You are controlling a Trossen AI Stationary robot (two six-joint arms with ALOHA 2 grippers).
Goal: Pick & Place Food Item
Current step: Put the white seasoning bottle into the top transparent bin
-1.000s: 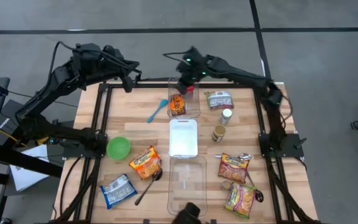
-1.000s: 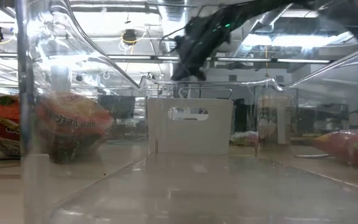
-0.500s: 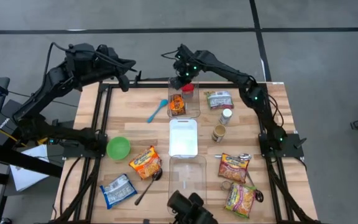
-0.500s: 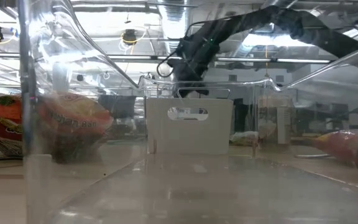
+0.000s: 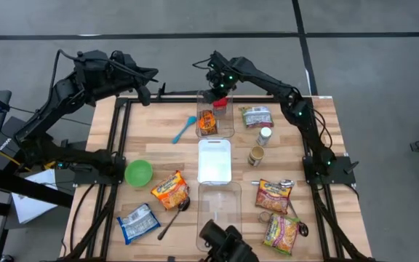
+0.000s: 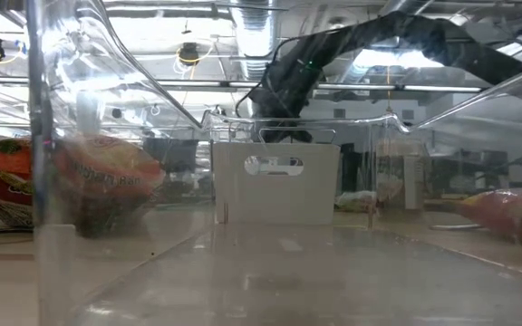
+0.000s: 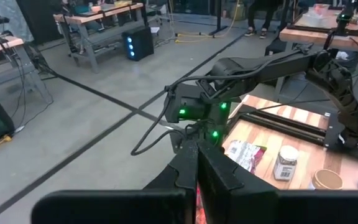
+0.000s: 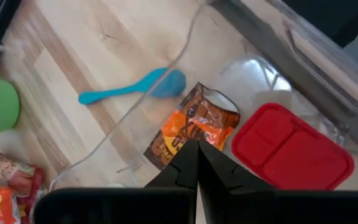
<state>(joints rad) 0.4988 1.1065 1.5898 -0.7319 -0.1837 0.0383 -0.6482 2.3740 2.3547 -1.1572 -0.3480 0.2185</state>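
A clear bin (image 5: 228, 132) stands at the far middle of the table. In it lie an orange snack packet (image 5: 207, 122) and a red lidded box (image 5: 220, 103); both show in the right wrist view, the packet (image 8: 194, 127) flat on the bin's floor beside the box (image 8: 291, 149). My right gripper (image 5: 215, 92) hangs shut and empty above the bin's far end, its fingers (image 8: 188, 165) closed together. My left gripper (image 5: 145, 91) waits shut and empty above the table's far left edge; it also shows in the left wrist view (image 7: 197, 177).
A blue spoon (image 5: 185, 128) lies left of the bin, and a white bin (image 5: 214, 161) and a second clear bin (image 5: 219, 207) stand nearer. A green cup (image 5: 138, 172), noodle packets (image 5: 169, 188) (image 5: 274, 191), a silver packet (image 5: 256, 116) and two jars (image 5: 265, 134) (image 5: 256, 155) lie around.
My right gripper has come down a little over the clear bin, staying shut, and its arm has bent more. My left gripper has drawn slightly toward the left edge. The packet and the red box have stayed in place.
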